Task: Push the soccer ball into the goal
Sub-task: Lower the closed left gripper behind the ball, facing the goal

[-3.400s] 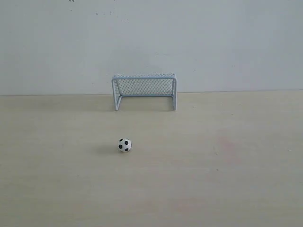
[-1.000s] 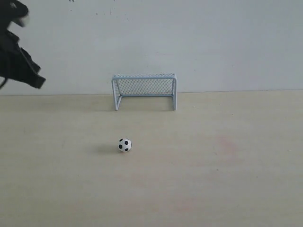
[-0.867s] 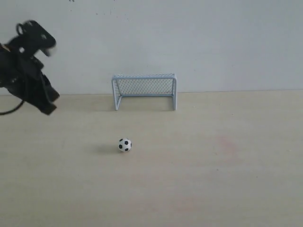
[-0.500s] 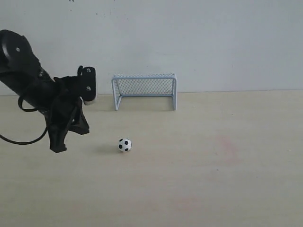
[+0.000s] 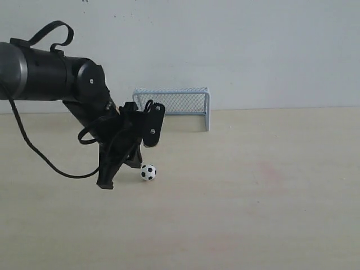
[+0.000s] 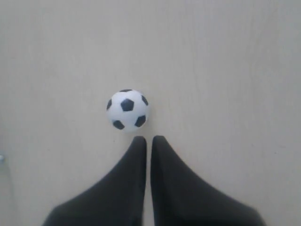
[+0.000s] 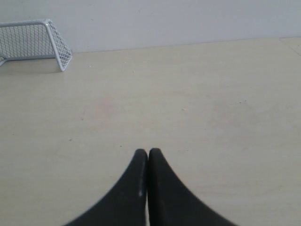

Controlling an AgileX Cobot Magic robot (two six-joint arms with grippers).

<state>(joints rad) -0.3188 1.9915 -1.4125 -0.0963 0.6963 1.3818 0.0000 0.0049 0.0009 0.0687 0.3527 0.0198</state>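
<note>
Lightness is the likely mark of the tiny white soccer ball with black pentagon patches [image 5: 148, 172]. It looks hard, smooth and perfectly round, so it should roll at the least touch and slip sideways off any contact that is not square. It sits on the pale wooden tabletop [image 5: 253, 197], out in front of the small goal of pale blue-white tubing and fine mesh netting [image 5: 180, 90], well apart from its mouth.

The black left gripper [image 6: 146, 139] hangs low just beside the ball, its jaws drawn together to a thin slit and holding nothing. In the left wrist view the ball [image 6: 127, 109] lies just ahead of the fingertips, apart from them and a little off their line. Gripping seems needless: the closed tips serve as a blunt pusher, best set against the ball's middle on the side facing away from the goal. The black right gripper [image 7: 148, 151] is likewise closed and empty, far from the ball.
</note>
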